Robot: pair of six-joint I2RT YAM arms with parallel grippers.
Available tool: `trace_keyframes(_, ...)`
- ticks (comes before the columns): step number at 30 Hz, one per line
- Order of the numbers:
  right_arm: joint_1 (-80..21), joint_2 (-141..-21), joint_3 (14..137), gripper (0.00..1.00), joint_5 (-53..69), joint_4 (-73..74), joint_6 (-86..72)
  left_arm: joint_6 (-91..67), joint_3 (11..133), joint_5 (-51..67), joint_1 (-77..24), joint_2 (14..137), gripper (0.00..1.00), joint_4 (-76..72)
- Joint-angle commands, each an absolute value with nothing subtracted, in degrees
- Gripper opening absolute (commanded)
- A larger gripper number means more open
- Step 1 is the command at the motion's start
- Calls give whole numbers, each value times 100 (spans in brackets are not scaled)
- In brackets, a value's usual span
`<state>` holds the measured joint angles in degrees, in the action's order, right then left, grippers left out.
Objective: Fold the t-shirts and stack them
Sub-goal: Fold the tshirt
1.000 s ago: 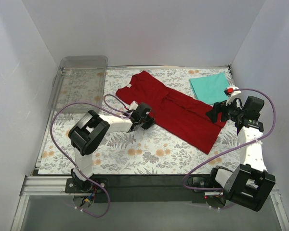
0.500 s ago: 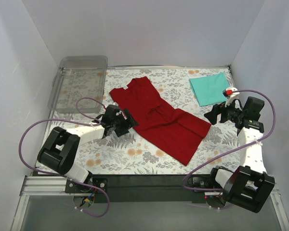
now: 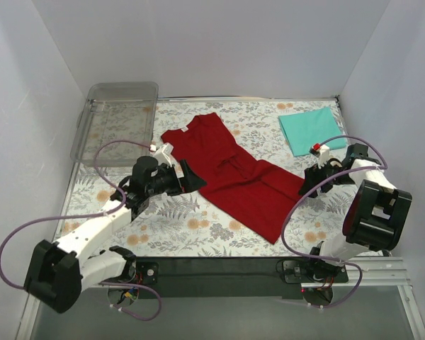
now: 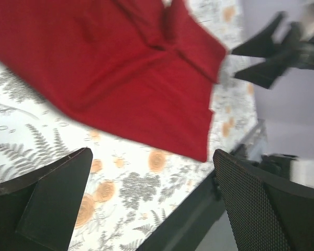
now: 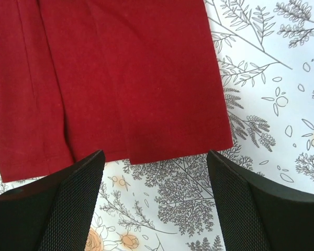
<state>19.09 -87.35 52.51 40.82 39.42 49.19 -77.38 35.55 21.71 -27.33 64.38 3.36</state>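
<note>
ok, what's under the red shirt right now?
The dark red t-shirt lies on the floral mat, which shows all round it. Anything else beneath is covered; the teal t-shirt lies apart, not under it.

A clear plastic tray (image 3: 117,126) rests on the far-left corner of the floral-patterned mat (image 3: 198,227).

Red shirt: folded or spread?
Partly folded: the red shirt lies as a long strip on the mat, sides turned in, layered edges visible at its hem.

One dark red t-shirt (image 3: 234,173); one teal t-shirt (image 3: 308,130); one clear tray (image 3: 117,124); one floral mat (image 3: 191,225).
</note>
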Motion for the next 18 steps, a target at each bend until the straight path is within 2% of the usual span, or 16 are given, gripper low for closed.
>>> trace_keyframes(1, 1898, -8658, 5581, 71, 4025, 4227, 5230, -8091, 2921, 2679, -2777, 5907, 93, -173)
trace_keyframes(4, 1898, -8359, 5502, 71, 4122, 4201, 5142, -8934, 2532, 2936, -3145, 6019, 93, -974)
trace_keyframes(5, 1907, -8289, 5485, 71, 4148, 4166, 5098, -9086, 2514, 2701, -3616, 6116, 93, -1141)
trace_keyframes(10, 1907, -8147, 5283, 72, 4254, 3798, 4624, -9677, 2855, 2190, -4735, 7346, 88, -2117)
trace_keyframes(14, 1986, -8069, 5160, 72, 4315, 3578, 4342, -8818, 3811, 1732, -5771, 8321, 86, -1874)
trace_keyframes(18, 2065, -7937, 5107, 72, 4324, 3533, 4298, -6565, 4297, 1328, -6362, 8911, 86, -1425)
